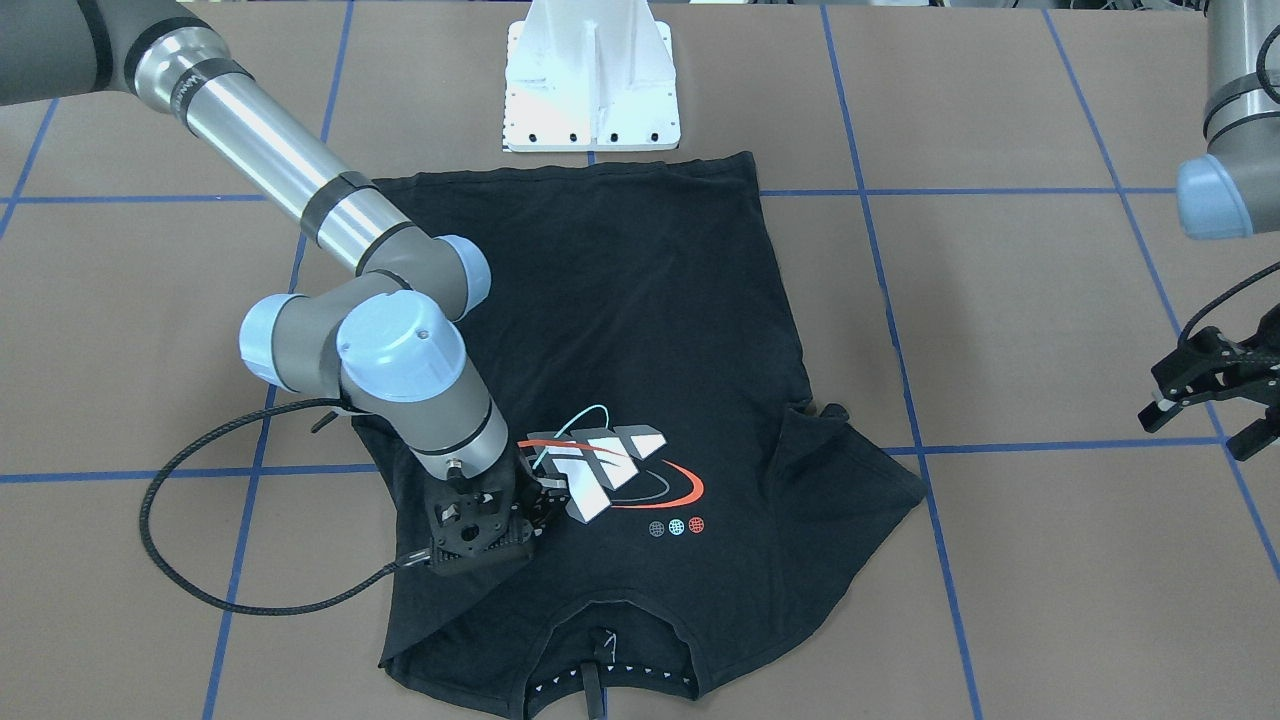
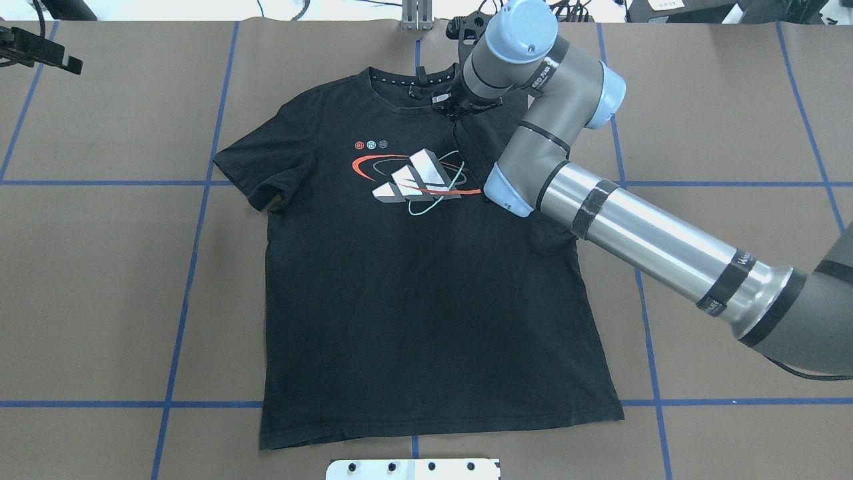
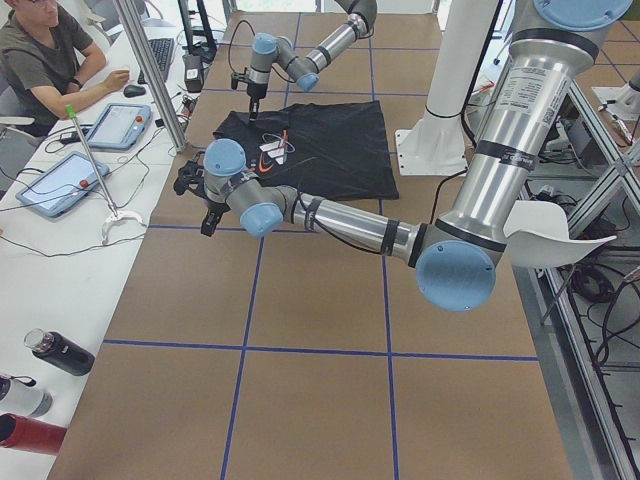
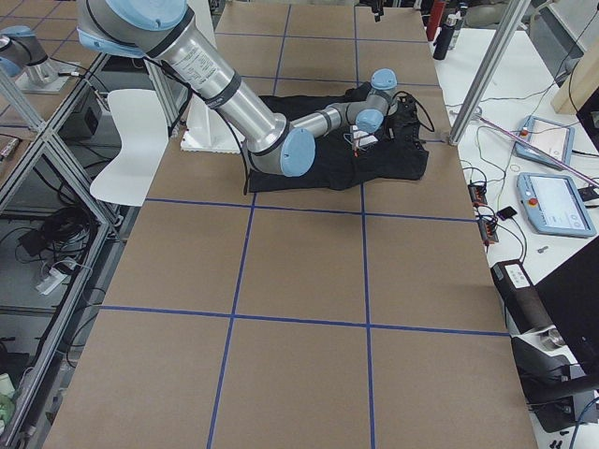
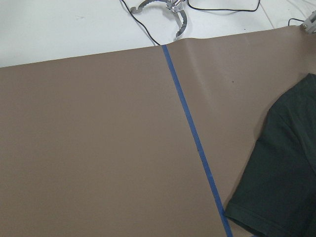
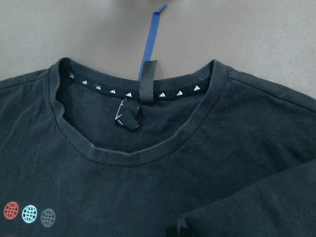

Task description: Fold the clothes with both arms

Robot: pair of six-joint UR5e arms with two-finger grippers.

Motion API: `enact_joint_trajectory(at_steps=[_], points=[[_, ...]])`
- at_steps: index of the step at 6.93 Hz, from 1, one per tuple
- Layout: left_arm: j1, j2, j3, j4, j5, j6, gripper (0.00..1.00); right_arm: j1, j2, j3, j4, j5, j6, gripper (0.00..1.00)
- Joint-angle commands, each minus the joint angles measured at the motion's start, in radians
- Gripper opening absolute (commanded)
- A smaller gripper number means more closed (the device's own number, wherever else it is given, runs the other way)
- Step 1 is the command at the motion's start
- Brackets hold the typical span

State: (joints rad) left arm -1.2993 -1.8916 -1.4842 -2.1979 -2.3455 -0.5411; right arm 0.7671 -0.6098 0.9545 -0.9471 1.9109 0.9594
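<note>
1. A brown table covering (image 2: 100,267) is lying flat, with blue tape lines (image 2: 193,267) crossing it in a grid.
2. A white pedestal base (image 1: 590,90) is standing at the middle of one long edge of the table.
3. A person (image 3: 45,60) in a grey shirt is sitting at a white side bench (image 3: 40,280), one hand reaching toward a mouse (image 3: 133,90).
4. A tablet (image 3: 118,125) and a second tablet (image 3: 55,185) are lying on that bench, cables trailing around them.
5. A black bottle (image 3: 60,352) and a red bottle (image 3: 30,432) are standing upright at the bench's near end.

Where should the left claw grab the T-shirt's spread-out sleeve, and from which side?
Probably at the hem of the left sleeve of the T-shirt, coming in from the robot's left with the left claw. That sleeve lies flat and sticks out toward that side, with bare table beside it for sliding a finger under.
</note>
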Motion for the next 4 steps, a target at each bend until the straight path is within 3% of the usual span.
enact_joint_trajectory(at_steps=[1, 3, 4], points=[[0.000, -0.009, 0.005, 0.000, 0.002, -0.008, 0.99, -0.018, 0.001, -0.005, 0.001, -0.041, 0.001, 1.00], [0.050, -0.029, 0.013, -0.028, 0.049, -0.054, 0.99, -0.015, -0.007, 0.018, -0.001, -0.038, 0.048, 1.00], [0.137, -0.035, 0.033, -0.137, 0.140, -0.194, 0.99, -0.014, -0.048, 0.092, -0.005, -0.029, 0.067, 1.00]])
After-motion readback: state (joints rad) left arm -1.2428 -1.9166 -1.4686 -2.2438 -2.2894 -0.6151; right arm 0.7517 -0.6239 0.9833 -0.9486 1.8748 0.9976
